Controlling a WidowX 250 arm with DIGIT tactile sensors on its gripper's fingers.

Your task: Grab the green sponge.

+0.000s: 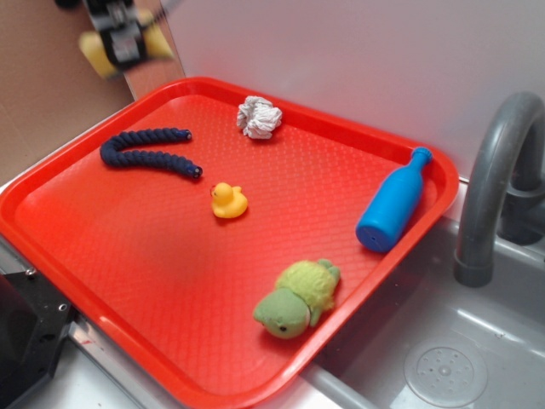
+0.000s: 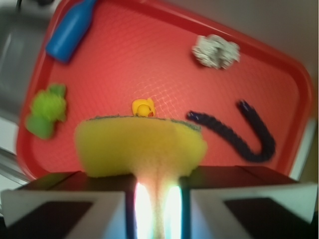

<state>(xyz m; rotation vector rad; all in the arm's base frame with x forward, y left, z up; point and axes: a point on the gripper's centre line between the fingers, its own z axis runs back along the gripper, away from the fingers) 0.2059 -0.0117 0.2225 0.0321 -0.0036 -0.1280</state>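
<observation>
**Sponge held aloft, clear of tray**

The gripper (image 1: 128,38) is hanging high above the far left corner of the tray (image 1: 102,281), blurred in the exterior view. Its fingers are clenching the sponge (image 2: 139,147). In the wrist view the foam is bulging out above the jaws and is pinched thin between them, with the dark scouring edge facing away towards the tray.

The grab appears made, since the sponge is off the tray altogether. To finish well, the squeeze wants holding steady: the foam is compressing deeply, and any slackening could let it spring loose. The blur suggests motion, so a smooth, unhurried lift seems prudent.

Lying below on the tray are the duck (image 1: 228,201), turtle (image 1: 296,298), rope (image 1: 149,153), bottle (image 1: 393,204) and cloth (image 1: 259,117), all well apart from the gripper.
</observation>
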